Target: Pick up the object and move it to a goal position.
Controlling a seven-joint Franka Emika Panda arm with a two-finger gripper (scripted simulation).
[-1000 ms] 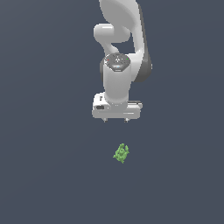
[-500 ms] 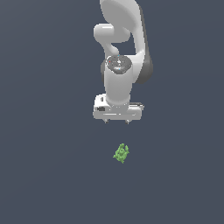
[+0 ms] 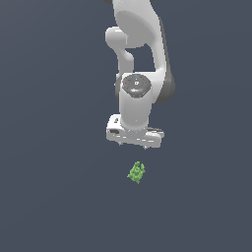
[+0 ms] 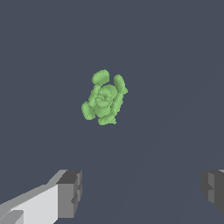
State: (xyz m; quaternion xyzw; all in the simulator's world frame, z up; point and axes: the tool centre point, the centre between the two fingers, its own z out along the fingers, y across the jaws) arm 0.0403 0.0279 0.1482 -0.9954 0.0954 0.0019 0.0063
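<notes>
The white arm (image 3: 140,59) hangs down from the top of the exterior view, its wrist pointing at the plain dark grey surface (image 3: 49,197) below. The gripper (image 3: 134,142) sits at the end of the arm, above the surface. Only short dark finger stubs show under the white hand body in this view.

The wrist view settles the gripper's state. Two grey finger pads (image 4: 70,192) stand far apart, one at each side of the picture, with bare grey surface between them. The gripper (image 4: 142,192) is wide open and holds nothing.

The object (image 3: 136,172), a small bright green lump with bumpy, leafy edges, lies on the surface at about 6 o'clock from the gripper in the exterior view, near it but clearly apart. Nothing touches it. It is much smaller than the white hand body above it.

In the wrist view the object (image 4: 104,98) looks like a rosette of rounded green lobes around a lighter middle, with one lobe sticking out at its 12 o'clock and another at its 1 o'clock. It lies outside the gap between the pads, at about 11 o'clock from the midpoint of that gap, and is free on all sides.

The surface is one even dark grey in both views, with no markings.
</notes>
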